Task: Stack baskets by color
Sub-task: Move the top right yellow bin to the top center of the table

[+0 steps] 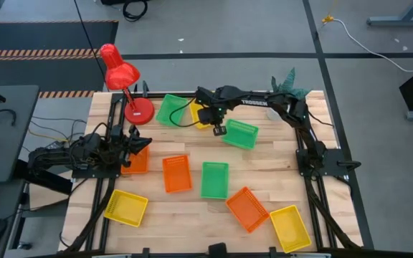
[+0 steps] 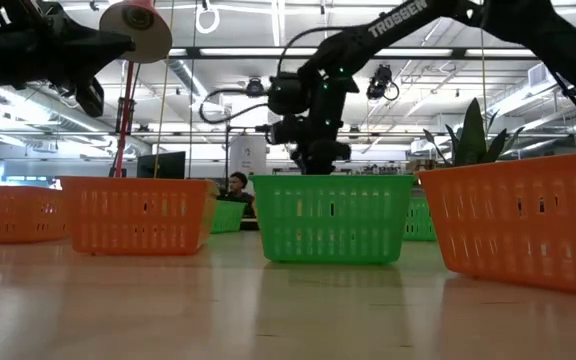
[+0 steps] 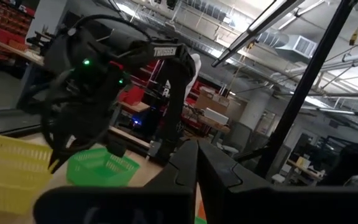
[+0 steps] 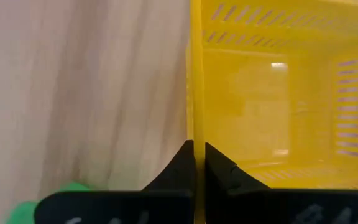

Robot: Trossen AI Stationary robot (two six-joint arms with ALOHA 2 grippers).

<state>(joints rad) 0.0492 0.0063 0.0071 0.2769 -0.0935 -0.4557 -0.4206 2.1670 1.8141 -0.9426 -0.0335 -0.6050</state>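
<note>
Yellow basket (image 4: 272, 93), upper centre of the high view, looks light and flexible (thin slotted plastic); your right gripper (image 4: 199, 155) is clamped on its rim, a sensible hold.

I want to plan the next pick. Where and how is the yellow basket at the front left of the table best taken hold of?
Probably grip the yellow basket by one thin side wall, coming straight down from above: it sits upright with its open top facing up and clear table around it, so one finger can go inside and one outside the rim.
</note>
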